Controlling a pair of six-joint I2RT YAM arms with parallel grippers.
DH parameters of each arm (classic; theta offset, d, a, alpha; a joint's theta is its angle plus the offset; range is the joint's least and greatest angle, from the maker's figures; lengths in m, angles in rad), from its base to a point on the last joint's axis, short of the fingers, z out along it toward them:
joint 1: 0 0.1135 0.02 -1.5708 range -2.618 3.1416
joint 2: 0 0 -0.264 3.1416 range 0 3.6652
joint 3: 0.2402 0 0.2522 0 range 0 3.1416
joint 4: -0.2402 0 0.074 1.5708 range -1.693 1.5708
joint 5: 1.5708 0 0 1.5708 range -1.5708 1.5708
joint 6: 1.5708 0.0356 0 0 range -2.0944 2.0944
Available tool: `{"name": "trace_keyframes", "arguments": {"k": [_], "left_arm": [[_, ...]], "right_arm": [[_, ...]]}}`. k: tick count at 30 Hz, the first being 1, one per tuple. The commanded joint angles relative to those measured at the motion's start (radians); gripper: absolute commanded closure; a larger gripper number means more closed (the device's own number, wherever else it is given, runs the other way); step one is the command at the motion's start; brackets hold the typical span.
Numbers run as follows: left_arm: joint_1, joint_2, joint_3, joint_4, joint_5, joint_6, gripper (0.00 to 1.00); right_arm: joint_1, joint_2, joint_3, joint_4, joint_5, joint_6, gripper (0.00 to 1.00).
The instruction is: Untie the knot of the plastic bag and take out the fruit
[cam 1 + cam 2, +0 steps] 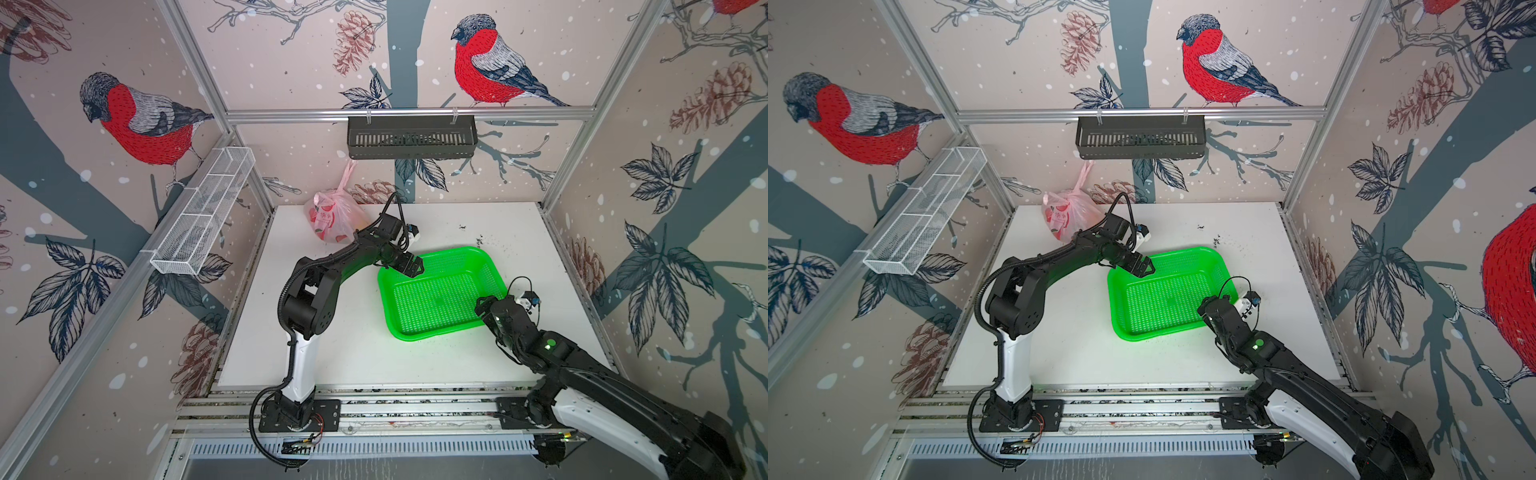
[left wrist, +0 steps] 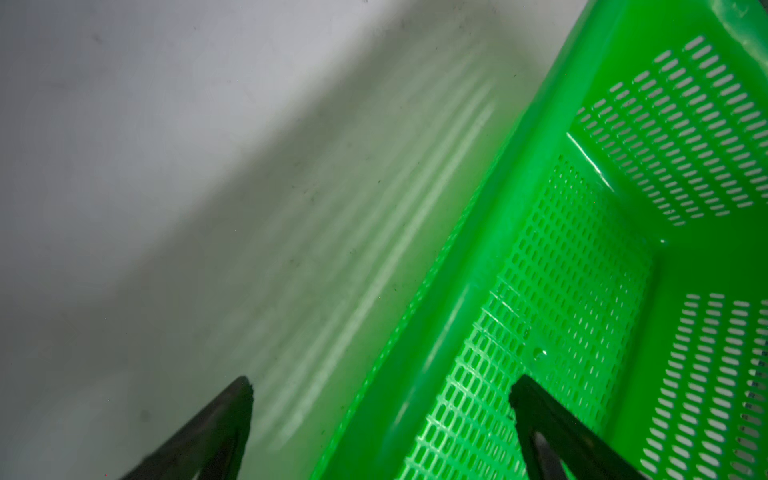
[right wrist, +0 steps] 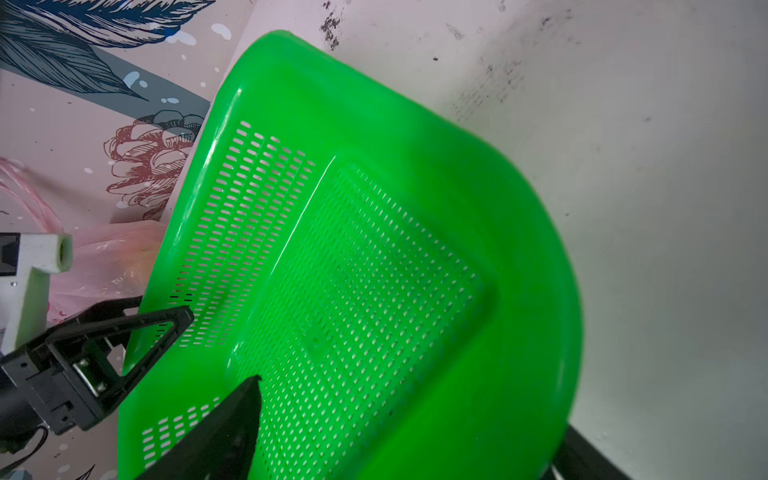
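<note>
Knot (image 1: 340, 191) unreadable atop the plastic bag (image 1: 332, 216), partly behind left arm (image 1: 332, 266); left gripper (image 2: 382, 380) and right gripper (image 3: 411, 405) gape wide.

Robot test cell in a lab: a left arm (image 1: 305, 291) and right arm (image 1: 582, 386) bolted to a slotted rail (image 1: 415, 409) before a white table (image 1: 353, 345). An aluminium frame (image 1: 409, 113) with bullfinch wallpaper (image 1: 490, 70) boxes it in, hung with a wire rack (image 1: 203, 216) and black rack (image 1: 411, 139).
</note>
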Motion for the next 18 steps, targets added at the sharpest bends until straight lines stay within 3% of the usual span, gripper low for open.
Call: {"name": "trace_keyframes", "arguments": {"k": [1,11,18], "left_arm": [[-0.012,-0.048,-0.085,0.079,0.0,-0.065,0.04],[-0.055,-0.201,-0.374,0.257,0.009,-0.271,0.04],[-0.121,-0.308,-0.466,0.301,-0.025,-0.399,0.04]], "right_arm": [[-0.054,0.031,0.025,0.105,-0.079,-0.119,0.09],[-0.17,0.204,0.116,0.199,-0.205,-0.292,0.09],[-0.233,0.365,0.232,0.171,-0.274,-0.409,0.09]]}}
